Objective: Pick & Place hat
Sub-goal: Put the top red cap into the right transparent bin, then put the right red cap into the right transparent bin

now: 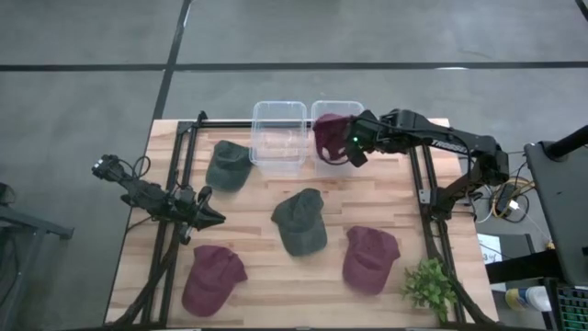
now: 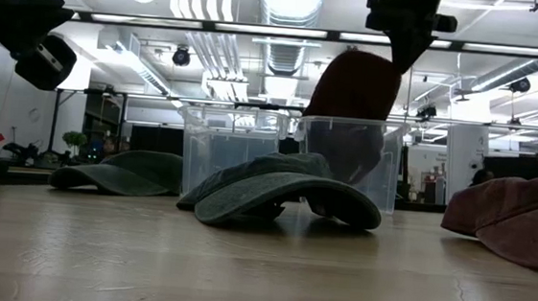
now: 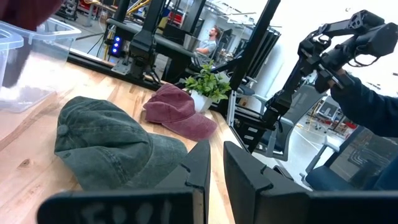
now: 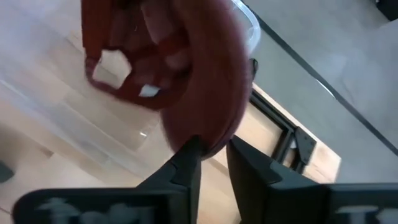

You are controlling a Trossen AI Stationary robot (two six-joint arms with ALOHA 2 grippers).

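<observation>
Wooden table [image 1: 266, 276]: two clear bins [image 1: 279, 136] at the far edge; green caps [image 1: 300, 221] and maroon caps [image 1: 370, 258] scattered; plant [image 1: 429, 285]. My right gripper [image 1: 354, 147] pinches a maroon hat [image 1: 329, 138] over the right-hand bin. My left gripper [image 1: 207, 216] waits, fingers slightly parted, empty.

Gripper [image 4: 213, 151] pinching maroon hat [image 4: 186, 68], apparently over bin [image 4: 93, 134].

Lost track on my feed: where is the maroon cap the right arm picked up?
In the high view, the maroon cap hangs from the right gripper over the right-hand clear bin, at the table's far edge.
</observation>
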